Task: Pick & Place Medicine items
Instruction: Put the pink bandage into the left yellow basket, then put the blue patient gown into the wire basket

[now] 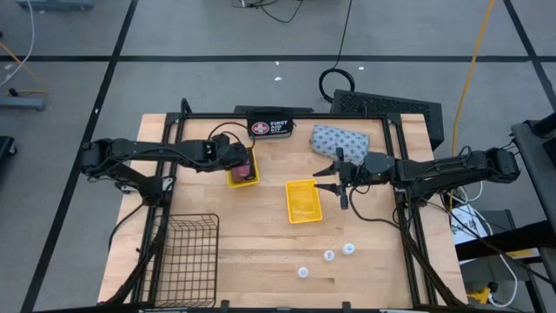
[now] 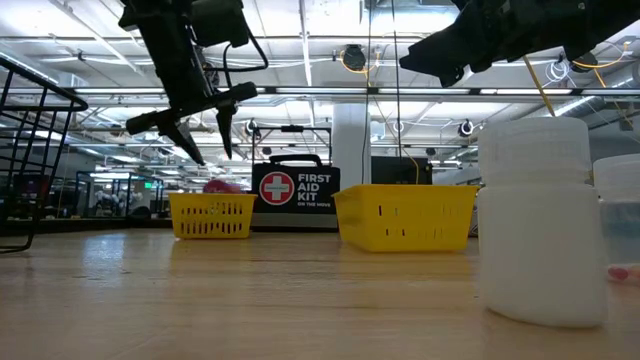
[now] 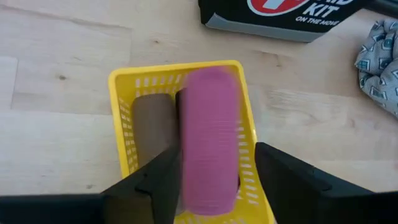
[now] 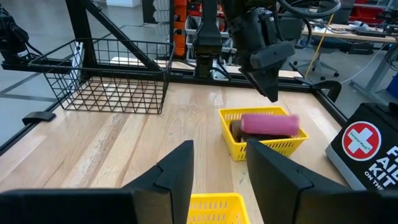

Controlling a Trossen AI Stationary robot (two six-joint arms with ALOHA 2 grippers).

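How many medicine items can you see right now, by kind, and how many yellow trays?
Pink flat bar: 1
Brown oblong: 1
White round containers: 3
Grey-blue patterned pouch: 1
Yellow trays: 2
Total: 8

Pink flat bar and brown oblong side by side inside a yellow tray.

floor: grey, dark lines | ceiling lights: on | wooden table
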